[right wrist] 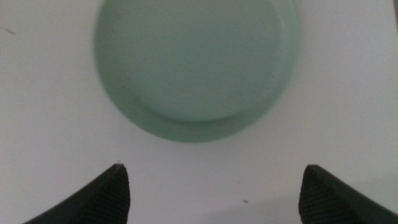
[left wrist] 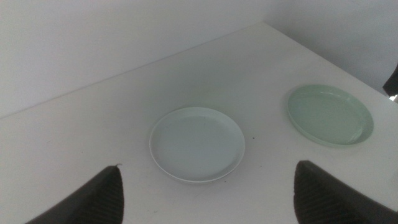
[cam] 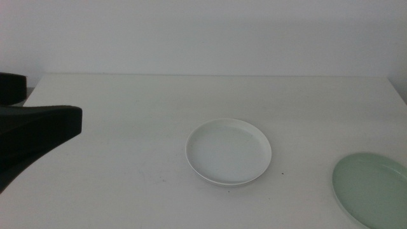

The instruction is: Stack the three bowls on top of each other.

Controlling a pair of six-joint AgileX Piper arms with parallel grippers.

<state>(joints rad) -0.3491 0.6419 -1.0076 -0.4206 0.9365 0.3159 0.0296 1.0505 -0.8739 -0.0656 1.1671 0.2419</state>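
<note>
Bowls sit unstacked: you see white bowl (cam: pixel 228 151) mid-table, green bowl (cam: pixel 372 189) well apart to its right, no grey one. Right gripper (right wrist: pixel 214 193), above green, and left gripper both gape wide, empty. All stacking remains.

One white bowl (cam: pixel 228 151), one green bowl (cam: pixel 372 189)
</note>
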